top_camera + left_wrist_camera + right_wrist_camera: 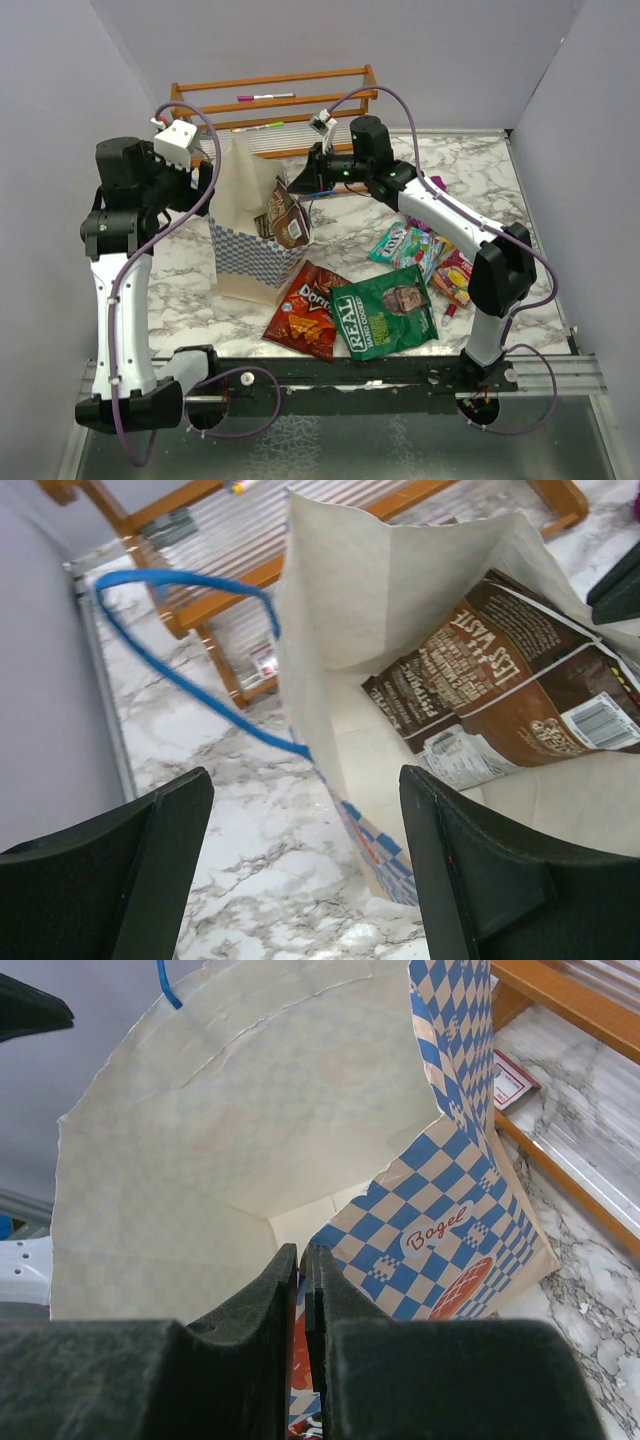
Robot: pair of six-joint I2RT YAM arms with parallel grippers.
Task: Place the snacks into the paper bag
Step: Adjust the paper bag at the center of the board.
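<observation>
With the left tool (305,780) spread at the paper bag's (250,265) nine o'clock wall, the pressed-together right tool (303,1255) should keep hold of the bag's rim.

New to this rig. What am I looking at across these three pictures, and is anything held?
These are two robot arms bolted to a marble table. The wide picture looks down from above and behind them. The other two come from a camera on each wrist. The left end effector is open, by the paper bag's wall. The right end effector is shut, apparently pinching the bag's rim. A brown packet sticks out of the bag. Lying on the table are red Doritos, green REAL chips and a few candy packs. A wooden rack stands behind.
</observation>
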